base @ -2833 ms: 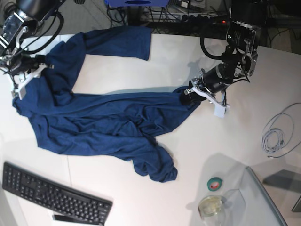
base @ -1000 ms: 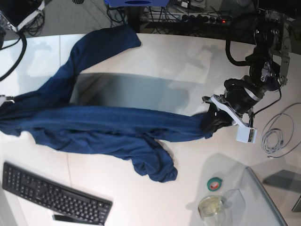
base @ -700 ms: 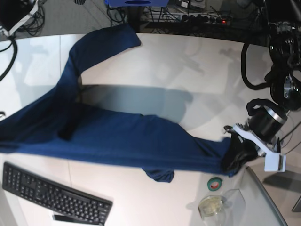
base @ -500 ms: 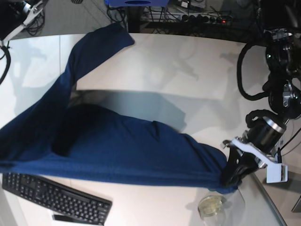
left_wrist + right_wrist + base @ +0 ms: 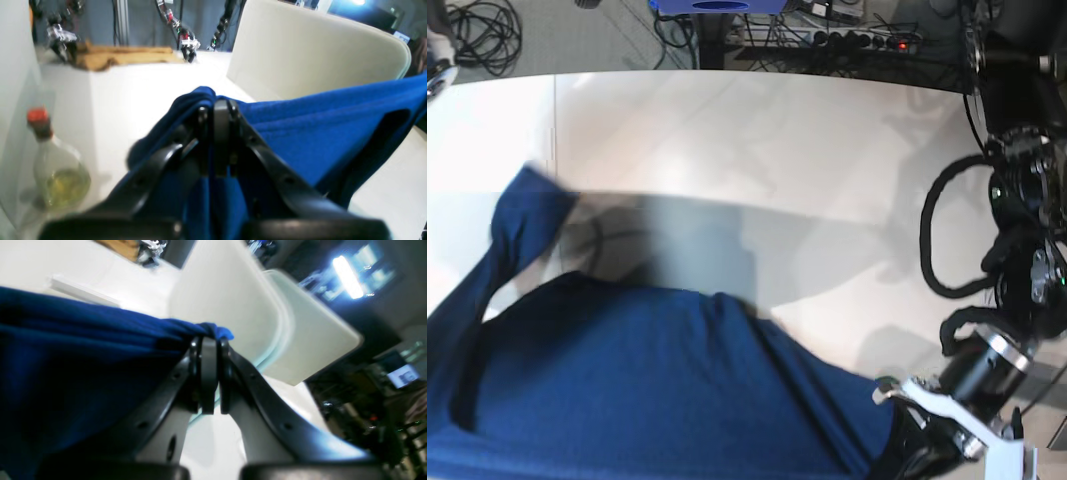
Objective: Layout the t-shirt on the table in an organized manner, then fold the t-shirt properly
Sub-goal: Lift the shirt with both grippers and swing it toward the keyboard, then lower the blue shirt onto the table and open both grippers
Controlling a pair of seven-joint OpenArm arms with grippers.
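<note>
Your left jaws (image 5: 217, 133) and right jaws (image 5: 208, 373) each clench the t-shirt (image 5: 657, 385), stretched crosswise between them above the counter (image 5: 757, 140).

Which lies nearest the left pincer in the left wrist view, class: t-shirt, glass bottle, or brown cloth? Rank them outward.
1. t-shirt: clamped in the left pincer.
2. glass bottle: on the view's left.
3. brown cloth: far back, upper left.

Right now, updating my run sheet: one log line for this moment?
left claw: shut on dark navy-blue cloth t-shirt | right claw: shut on t-shirt
</note>
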